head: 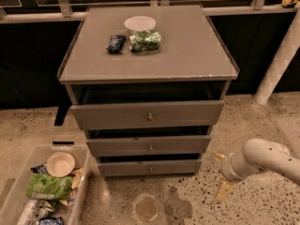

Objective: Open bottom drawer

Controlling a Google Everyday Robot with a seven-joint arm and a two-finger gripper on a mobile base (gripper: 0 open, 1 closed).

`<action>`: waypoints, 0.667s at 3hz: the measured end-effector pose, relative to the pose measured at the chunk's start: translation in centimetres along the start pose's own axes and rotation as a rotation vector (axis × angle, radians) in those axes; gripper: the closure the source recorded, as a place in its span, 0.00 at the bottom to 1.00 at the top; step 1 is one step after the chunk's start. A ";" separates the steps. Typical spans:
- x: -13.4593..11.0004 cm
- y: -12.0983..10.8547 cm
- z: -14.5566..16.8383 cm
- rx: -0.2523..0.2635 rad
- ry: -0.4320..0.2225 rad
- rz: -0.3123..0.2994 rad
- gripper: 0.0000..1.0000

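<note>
The bottom drawer (150,168) is the lowest and narrowest of three grey drawer fronts, with a small round metal knob (151,169) at its centre. Its front sits set back under the middle drawer (150,146) and the top drawer (147,115), which juts out furthest. My gripper (221,173) is at the end of the white arm (262,158), low on the right. It is just right of the cabinet's lower right corner, at about the bottom drawer's height and apart from it. Its two yellowish fingers (224,190) are spread and hold nothing.
A clear bin (82,182) on the floor at lower left holds a bowl (60,164) and snack bags. On the cabinet top (187,55) lie a white bowl (139,23), a green bag (144,40) and a dark packet (116,43). A white post (281,55) stands at right.
</note>
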State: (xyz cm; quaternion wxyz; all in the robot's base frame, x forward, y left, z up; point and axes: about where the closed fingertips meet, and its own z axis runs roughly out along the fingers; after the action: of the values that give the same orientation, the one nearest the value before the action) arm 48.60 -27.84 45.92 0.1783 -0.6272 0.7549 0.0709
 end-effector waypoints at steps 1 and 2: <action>0.0 0.0 0.0 0.000 0.000 0.000 0.00; 0.6 0.1 2.0 0.033 0.038 0.001 0.00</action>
State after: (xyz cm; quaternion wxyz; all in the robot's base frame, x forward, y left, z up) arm 48.72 -27.73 43.87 0.1742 -0.6251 0.7595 0.0464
